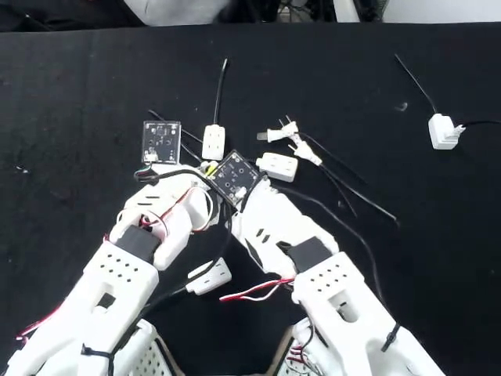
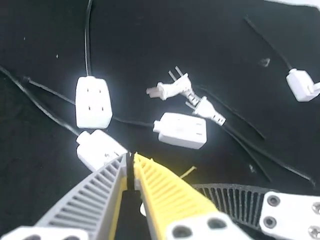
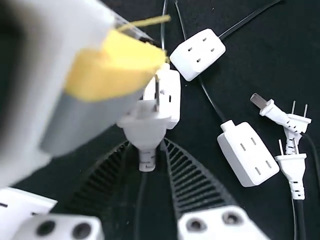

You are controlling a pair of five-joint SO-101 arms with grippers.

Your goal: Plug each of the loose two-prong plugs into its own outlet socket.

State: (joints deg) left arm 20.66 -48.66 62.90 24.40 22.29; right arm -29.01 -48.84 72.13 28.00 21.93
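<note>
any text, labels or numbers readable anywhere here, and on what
None can be read.
Circuit boards on the wrists: marks too small to read.
Outlet sockets, loose plugs, the plug in the right claw: no print visible.

Nothing readable here, honestly. The white plastic outlet blocks (image 2: pixel 93 101) and white two-prong plugs (image 2: pixel 170 89) look blank, and marks on the small square black boards (image 1: pixel 161 142) are too tiny.
</note>
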